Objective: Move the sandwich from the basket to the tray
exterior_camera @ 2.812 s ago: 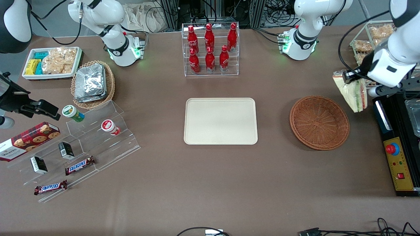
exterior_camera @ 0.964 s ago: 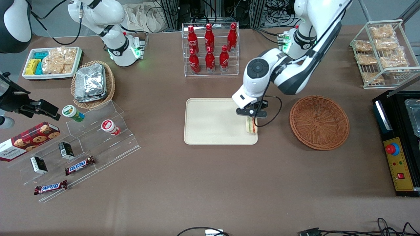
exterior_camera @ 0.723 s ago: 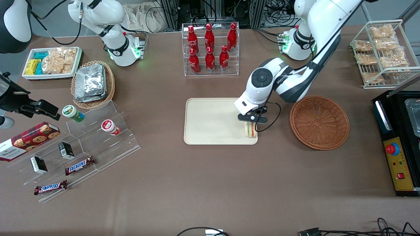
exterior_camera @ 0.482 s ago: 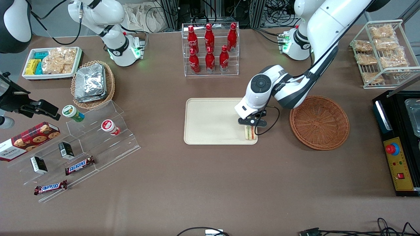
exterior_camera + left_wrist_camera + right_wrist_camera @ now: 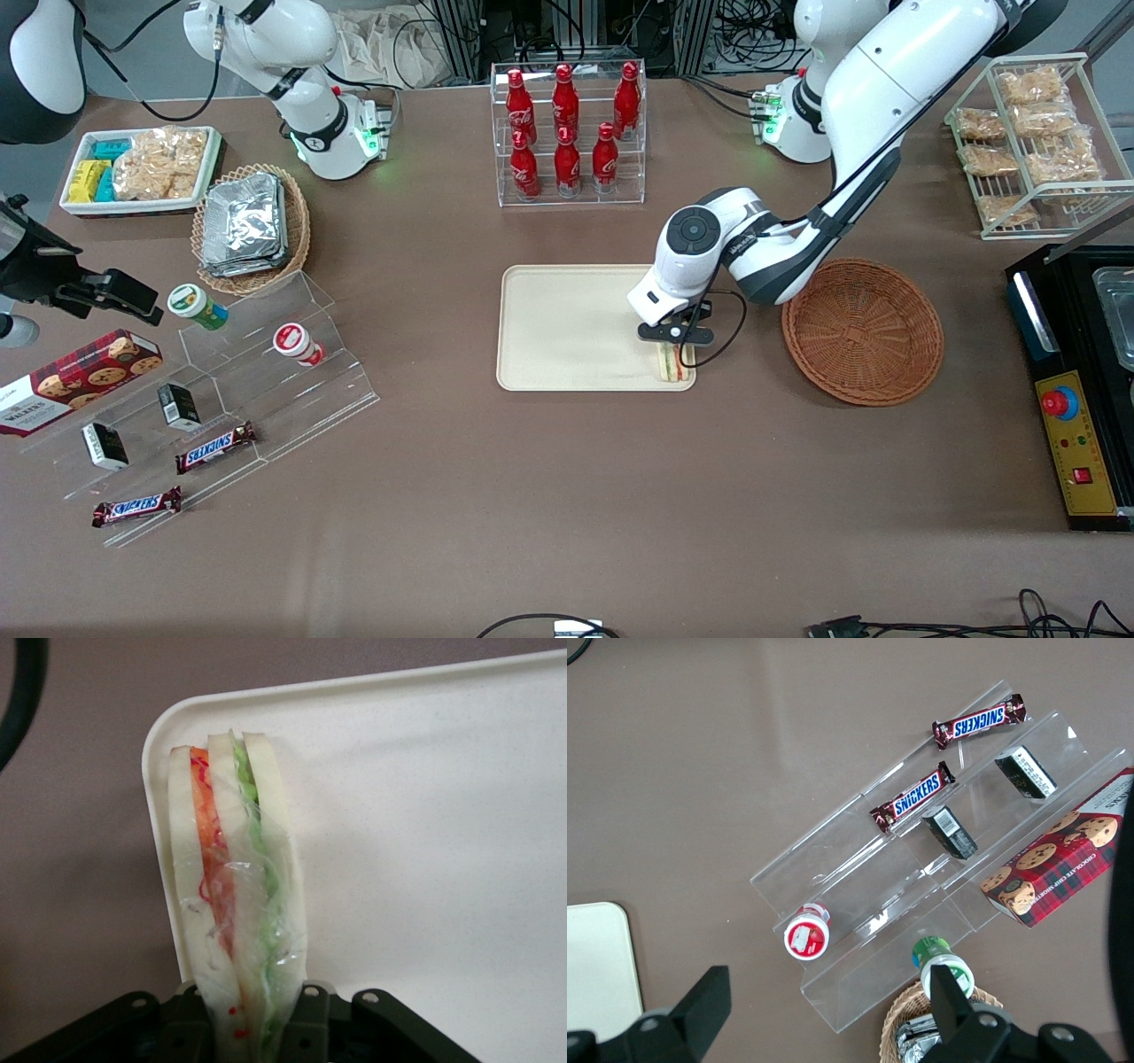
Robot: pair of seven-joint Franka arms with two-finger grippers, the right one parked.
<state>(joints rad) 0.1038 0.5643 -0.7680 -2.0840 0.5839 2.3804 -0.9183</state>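
Your left gripper (image 5: 674, 347) is low over the tray (image 5: 567, 328), at the tray corner nearest the front camera on the working arm's end, and it is closed on the sandwich (image 5: 673, 363). In the wrist view the fingers (image 5: 306, 1014) pinch the wrapped wedge (image 5: 235, 904) from both sides, with the pale bread and the orange and green filling standing on edge between them. The sandwich sits over the rounded tray corner (image 5: 168, 726), close along the short rim; you can't tell whether its lower edge touches the tray surface. The basket (image 5: 862, 330) sits on the table beside the tray toward the working arm's end, apart from it, with nothing visible inside. Along the table's edge farthest from the camera, a clear rack of red bottles (image 5: 567, 133) stands in line with the tray.
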